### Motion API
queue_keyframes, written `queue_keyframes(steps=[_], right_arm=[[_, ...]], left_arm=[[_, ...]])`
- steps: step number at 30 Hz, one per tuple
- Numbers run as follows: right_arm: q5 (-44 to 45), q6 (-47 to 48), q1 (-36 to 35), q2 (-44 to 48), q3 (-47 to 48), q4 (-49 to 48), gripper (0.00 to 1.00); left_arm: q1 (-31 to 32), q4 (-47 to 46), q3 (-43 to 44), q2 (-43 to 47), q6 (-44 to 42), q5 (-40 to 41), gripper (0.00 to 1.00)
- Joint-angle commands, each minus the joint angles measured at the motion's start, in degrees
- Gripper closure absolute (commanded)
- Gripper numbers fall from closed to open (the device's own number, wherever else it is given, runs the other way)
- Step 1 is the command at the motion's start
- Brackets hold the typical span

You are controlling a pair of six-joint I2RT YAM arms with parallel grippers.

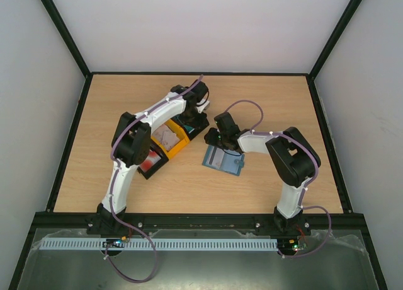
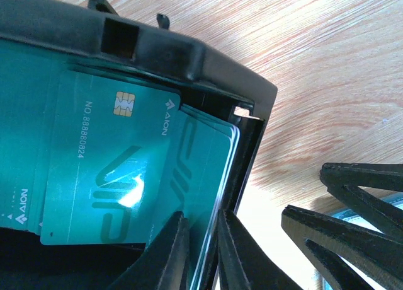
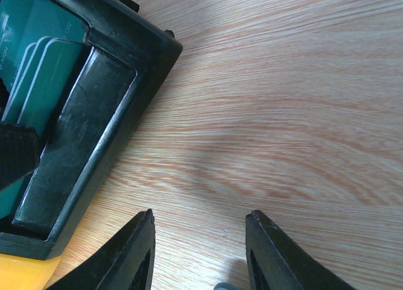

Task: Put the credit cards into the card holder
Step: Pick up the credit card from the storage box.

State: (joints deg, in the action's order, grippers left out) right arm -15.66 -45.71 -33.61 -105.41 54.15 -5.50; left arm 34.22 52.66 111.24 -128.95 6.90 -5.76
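Observation:
The slate-blue card holder lies flat on the table in front of my right gripper. White and pink credit cards lie in the yellow tray. My left gripper reaches into a black tray of teal cards. Its jaws are nearly together, on either side of the right edge of the teal stack beside the tray wall. In the top view the left gripper sits over that tray. My right gripper is open over bare wood with nothing between its fingers, just right of the black tray.
A second black tray with something red inside adjoins the yellow one at the near left. The right gripper's fingers show close by in the left wrist view. A black frame rims the wooden table.

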Motion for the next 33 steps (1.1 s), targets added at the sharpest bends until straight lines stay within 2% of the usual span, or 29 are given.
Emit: queue_keyframes(steps=[1, 14, 22, 25, 26, 29, 33], right_arm=[[0.5, -0.5, 0.3, 0.6, -0.8, 0.8, 0.6], [0.6, -0.5, 0.3, 0.9, -0.5, 0.9, 0.6], [0.7, -0.6, 0.3, 1.3, 0.0, 1.2, 0.6], [0.8, -0.5, 0.3, 1.5, 0.4, 1.4, 0.6], [0.8, -0.4, 0.3, 1.5, 0.6, 1.5, 0.6], [0.8, -0.4, 0.3, 1.6, 0.8, 1.5, 0.59], [0.7, -0.4, 0.3, 1.5, 0.6, 1.5, 0.59]], left_arm=[[0.4, 2.0, -0.5, 2.8, 0.0, -0.4, 0.84], [0.4, 2.5, -0.5, 4.5, 0.0, -0.2, 0.85], [0.1, 2.7, -0.5, 5.1, 0.0, 1.2, 0.97], [-0.2, 1.8, -1.1, 5.5, 0.1, 1.0, 0.97], [-0.2, 1.4, -1.6, 5.6, 0.1, 0.7, 0.96], [-0.3, 1.2, -2.0, 4.8, 0.2, 0.9, 0.68], [-0.3, 0.6, -2.4, 3.5, -0.1, 0.3, 0.52]])
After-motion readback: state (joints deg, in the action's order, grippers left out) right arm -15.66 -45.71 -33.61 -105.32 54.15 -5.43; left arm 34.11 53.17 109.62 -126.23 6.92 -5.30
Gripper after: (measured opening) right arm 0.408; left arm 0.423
